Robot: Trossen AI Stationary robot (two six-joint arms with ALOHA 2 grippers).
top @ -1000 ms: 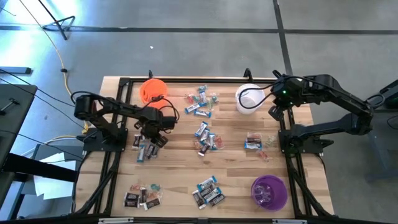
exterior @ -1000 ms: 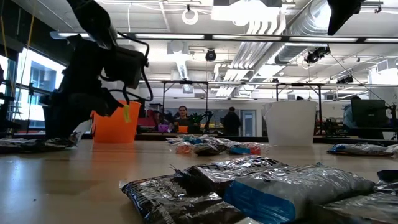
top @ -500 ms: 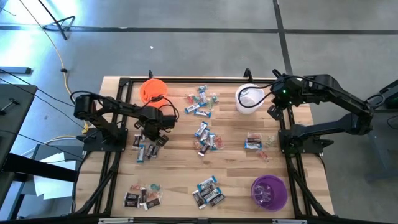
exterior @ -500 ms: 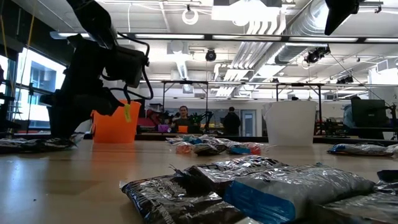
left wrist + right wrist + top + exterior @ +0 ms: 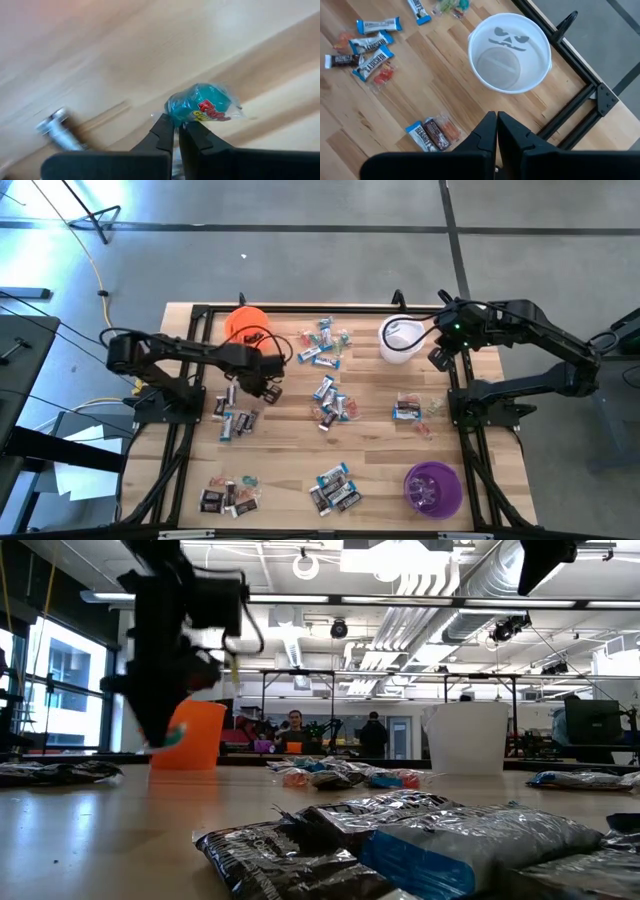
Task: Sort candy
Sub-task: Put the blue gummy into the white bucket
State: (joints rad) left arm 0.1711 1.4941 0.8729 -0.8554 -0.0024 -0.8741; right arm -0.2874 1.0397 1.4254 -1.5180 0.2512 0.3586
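1. Candy lies in loose clusters over the wooden desk (image 5: 380, 455): one cluster near the far edge between the orange cup (image 5: 244, 324) and the white cup (image 5: 400, 339), one at mid-desk (image 5: 331, 402), one by the left arm (image 5: 234, 421), one toward the right side (image 5: 410, 409), and two along the near edge (image 5: 230, 495) (image 5: 335, 488).
2. Most pieces are blue-and-white or dark brown wrappers, with a few reddish ones mixed in.
3. Left tool (image 5: 270, 388) hangs above the desk just in front of the orange cup, beside the left-hand cluster.
4. Its fingers (image 5: 162, 132) are pressed together on the twisted end of one teal candy (image 5: 202, 103), which carries red and yellow print; bare wood blurs past behind it.
5. In the low view the left arm (image 5: 175, 635) stands raised in front of the orange cup (image 5: 190, 736), with a small teal patch at its lower tip that looks like the held piece.
6. Right tool (image 5: 441, 358) hovers at the far right of the desk, just beside the white cup.
7. From the right wrist view its fingers (image 5: 487, 131) sit together with nothing between them, above bare wood, with the white cup (image 5: 510, 54) ahead showing a printed face inside.
8. Near that cup the same view shows a blue-and-white bar with a brown one (image 5: 429, 133) and further wrapped pieces (image 5: 367, 47).
9. Purple cup (image 5: 433, 488) stands at the near right corner, well apart from both arms.
10. Close to the low camera, dark and blue wrappers (image 5: 400, 840) fill the foreground.
11. Beyond the desk, two people (image 5: 293, 724) can be seen far back in the room.
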